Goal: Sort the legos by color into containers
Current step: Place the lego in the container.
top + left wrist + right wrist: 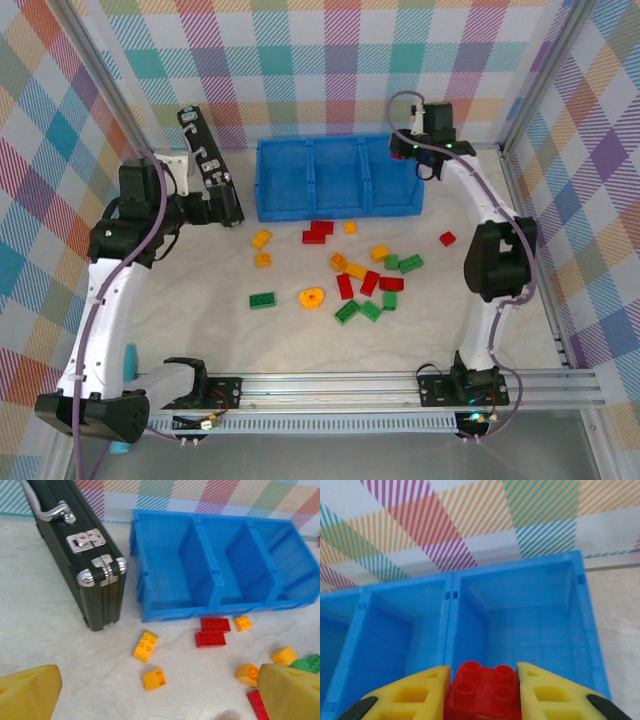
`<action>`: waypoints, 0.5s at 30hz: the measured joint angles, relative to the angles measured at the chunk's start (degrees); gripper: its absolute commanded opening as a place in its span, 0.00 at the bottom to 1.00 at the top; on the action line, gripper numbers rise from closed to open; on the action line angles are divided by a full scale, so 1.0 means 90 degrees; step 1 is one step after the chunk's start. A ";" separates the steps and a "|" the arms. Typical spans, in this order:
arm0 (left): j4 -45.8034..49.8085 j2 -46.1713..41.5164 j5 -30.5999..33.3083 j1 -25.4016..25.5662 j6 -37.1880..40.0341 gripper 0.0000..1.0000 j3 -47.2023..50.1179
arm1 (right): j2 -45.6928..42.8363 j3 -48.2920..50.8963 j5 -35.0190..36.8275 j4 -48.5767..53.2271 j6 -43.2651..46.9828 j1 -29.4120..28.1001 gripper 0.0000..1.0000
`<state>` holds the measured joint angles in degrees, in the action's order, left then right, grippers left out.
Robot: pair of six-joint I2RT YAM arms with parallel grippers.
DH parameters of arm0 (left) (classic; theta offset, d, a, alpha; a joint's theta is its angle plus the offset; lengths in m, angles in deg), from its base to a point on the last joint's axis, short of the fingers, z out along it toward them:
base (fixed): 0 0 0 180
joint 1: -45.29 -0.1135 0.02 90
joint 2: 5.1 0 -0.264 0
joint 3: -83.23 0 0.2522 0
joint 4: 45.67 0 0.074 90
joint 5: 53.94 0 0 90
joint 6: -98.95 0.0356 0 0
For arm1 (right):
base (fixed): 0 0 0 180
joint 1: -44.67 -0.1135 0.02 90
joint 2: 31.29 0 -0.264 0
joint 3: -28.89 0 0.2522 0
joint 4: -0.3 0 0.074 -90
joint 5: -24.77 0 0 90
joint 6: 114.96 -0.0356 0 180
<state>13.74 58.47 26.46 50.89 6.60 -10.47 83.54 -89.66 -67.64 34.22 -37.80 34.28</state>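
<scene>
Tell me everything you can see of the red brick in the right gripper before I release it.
The red brick is glossy plastic, with four round studs in a two-by-two square facing the wrist camera. Its lower part is cut off by the frame. The right gripper clamps it between two yellow fingers, which press on its left and right sides. It hangs over the blue bin's right-end compartment, with nothing else visibly touching it.

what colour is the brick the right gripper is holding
Red; the brick shows best in the right wrist view.
</scene>
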 measured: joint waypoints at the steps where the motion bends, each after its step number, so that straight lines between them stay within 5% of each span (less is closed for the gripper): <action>1: 0.0090 0.0002 -0.0080 0.0007 -0.0046 1.00 -0.0112 | 0.0189 -0.0095 0.0075 -0.0010 0.0202 -0.0073 0.34; 8: 0.1047 0.0245 -0.0447 0.0231 -0.0117 1.00 -0.1928 | 0.1241 -0.0495 0.0784 0.0114 0.1132 -0.0430 0.35; 15: 0.1872 0.0665 -0.0250 0.1086 -0.0007 1.00 -0.3908 | 0.1513 -0.0619 0.1054 0.0238 0.1409 -0.0471 0.50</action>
<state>30.60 64.46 24.20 60.66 6.54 -45.64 97.16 -95.24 -58.16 36.36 -25.12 30.04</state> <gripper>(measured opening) 0.997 0.450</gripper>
